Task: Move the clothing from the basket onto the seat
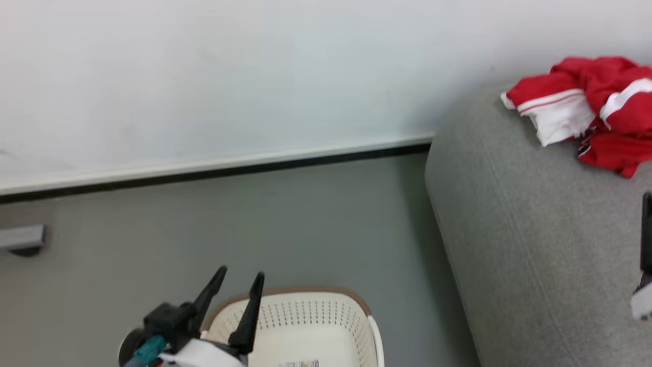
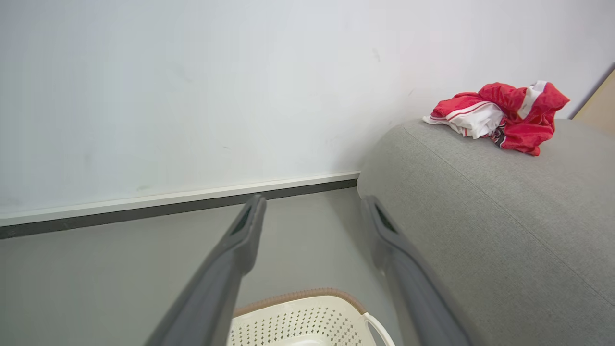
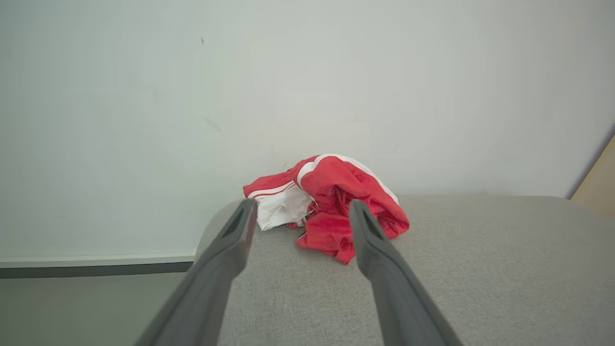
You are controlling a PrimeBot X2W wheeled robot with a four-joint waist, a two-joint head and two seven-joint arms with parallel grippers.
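Head view: there is one basket (image 1: pixel 305 316) at the bottom edge, standing on the grey floor (image 1: pixel 305 219). There is one seat (image 1: pixel 535 244) on the right, near the basket, with a strip of floor between them. The clothing (image 1: pixel 586 109) is one crumpled heap, red with white panels. It lies on top of the seat, at the far corner close to the white wall (image 1: pixel 204 76). How many garments are in the heap, I cannot tell.

The left end effector (image 1: pixel 242 271) is at the basket's left rim. Its two fingers are spread apart and nothing is between them. On the part of the basket's bottom that I can see lies one small label (image 1: pixel 300 363). One grey bar (image 1: pixel 20 237) enters from the left edge.

The left wrist view adds one white handle (image 2: pixel 379 329) on the basket's side toward the seat, and one beige panel (image 2: pixel 600 103) behind the seat.

The right wrist view looks along the seat's top. The right end effector (image 3: pixel 301 206) has two fingers, spread wide and gripping nothing. The clothing lies beyond the fingertips, apart from them. In the head view one of these fingers stands at the right edge, over the seat.
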